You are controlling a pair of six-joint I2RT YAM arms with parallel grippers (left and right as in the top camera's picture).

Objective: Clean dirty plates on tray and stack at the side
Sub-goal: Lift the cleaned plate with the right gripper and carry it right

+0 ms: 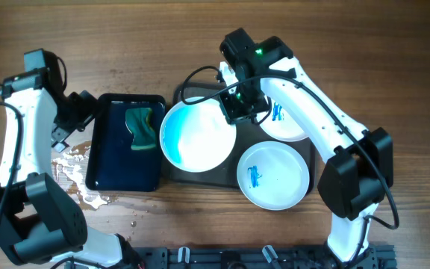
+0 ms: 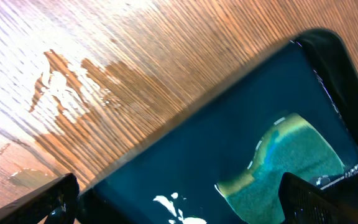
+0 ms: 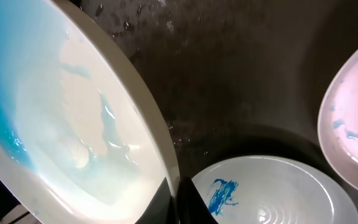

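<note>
Liquid tinted blue fills the narrow black tray (image 1: 118, 161), and a green-yellow sponge (image 1: 142, 128) lies at its far right. On the dark grey textured tray (image 1: 189, 178) rest two round white plates, each with a blue smear: the near plate (image 1: 273, 175) and the far-right plate (image 1: 284, 128). The third plate (image 1: 198, 136) is tilted over the tray's left, with pale blue water pooled along its left rim. The right gripper (image 1: 234, 104) pinches its far-right rim. The left gripper (image 2: 179, 186) hangs with fingers spread over the black tray's left edge, beside a puddle (image 2: 67, 93) on the wooden table (image 2: 166, 50).
</note>
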